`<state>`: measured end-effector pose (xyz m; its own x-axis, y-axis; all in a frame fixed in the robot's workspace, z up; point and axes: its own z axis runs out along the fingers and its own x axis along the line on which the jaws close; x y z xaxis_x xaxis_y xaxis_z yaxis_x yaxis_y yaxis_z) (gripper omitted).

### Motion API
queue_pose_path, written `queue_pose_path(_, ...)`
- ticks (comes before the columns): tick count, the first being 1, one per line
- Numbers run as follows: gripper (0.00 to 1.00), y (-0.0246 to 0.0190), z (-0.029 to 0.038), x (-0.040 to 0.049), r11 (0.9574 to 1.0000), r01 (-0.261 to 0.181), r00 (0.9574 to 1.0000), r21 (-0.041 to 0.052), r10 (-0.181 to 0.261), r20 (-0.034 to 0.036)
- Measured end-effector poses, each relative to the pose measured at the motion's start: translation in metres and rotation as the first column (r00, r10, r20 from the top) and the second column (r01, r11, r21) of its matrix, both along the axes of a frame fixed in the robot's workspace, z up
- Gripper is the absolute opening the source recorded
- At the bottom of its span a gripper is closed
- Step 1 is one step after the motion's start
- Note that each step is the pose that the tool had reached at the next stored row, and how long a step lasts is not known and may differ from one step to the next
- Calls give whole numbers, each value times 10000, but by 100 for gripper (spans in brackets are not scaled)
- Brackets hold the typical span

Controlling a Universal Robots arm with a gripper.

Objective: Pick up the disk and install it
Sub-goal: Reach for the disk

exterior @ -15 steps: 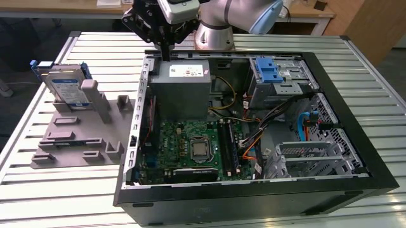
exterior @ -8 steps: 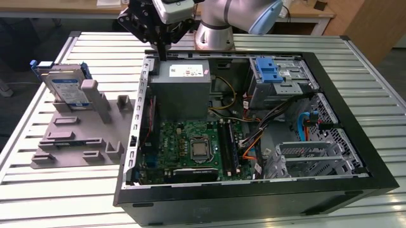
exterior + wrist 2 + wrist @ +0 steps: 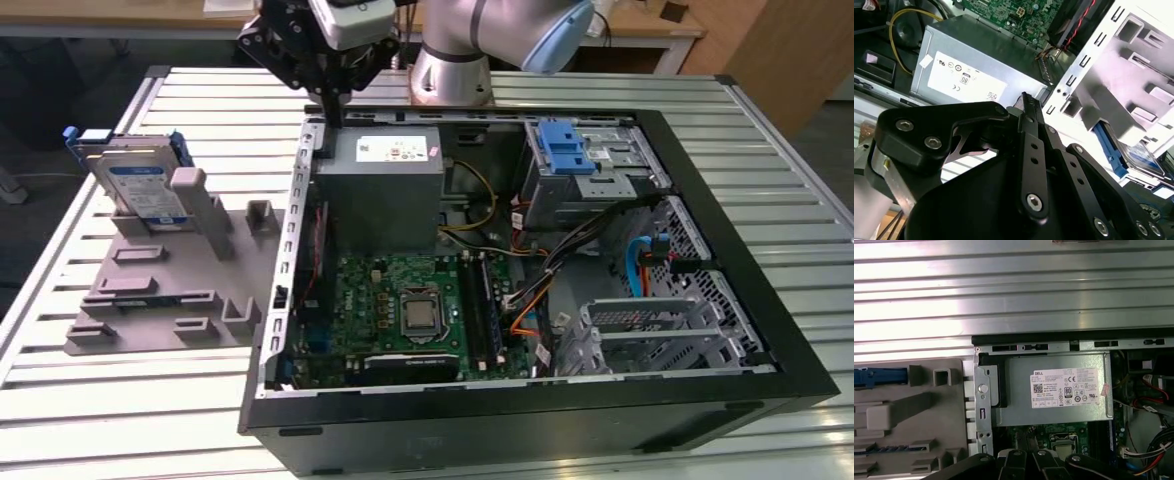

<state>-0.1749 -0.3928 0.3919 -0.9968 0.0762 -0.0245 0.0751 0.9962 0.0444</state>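
Hovers above case edge (image 3: 306,185) with fingers (image 3: 328,92) seemingly clenched on nothing; well apart from disk (image 3: 142,188) upright in grey stand (image 3: 160,300).

An open black computer case (image 3: 534,405) lies on the slatted metal desk (image 3: 134,410). At the exterior view's left, a grey plastic rack (image 3: 160,290) holds the silver-grey disk (image 3: 140,188) upright.

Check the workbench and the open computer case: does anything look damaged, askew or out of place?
Nothing stands out. The disk stands on edge in the grey holder beside the case, and the gripper hangs over the case's rim.
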Motion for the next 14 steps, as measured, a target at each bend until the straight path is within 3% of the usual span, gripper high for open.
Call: queue_pose_path(14, 11, 25, -8, -129, 10000, 0, 10000, 0, 0, 0)
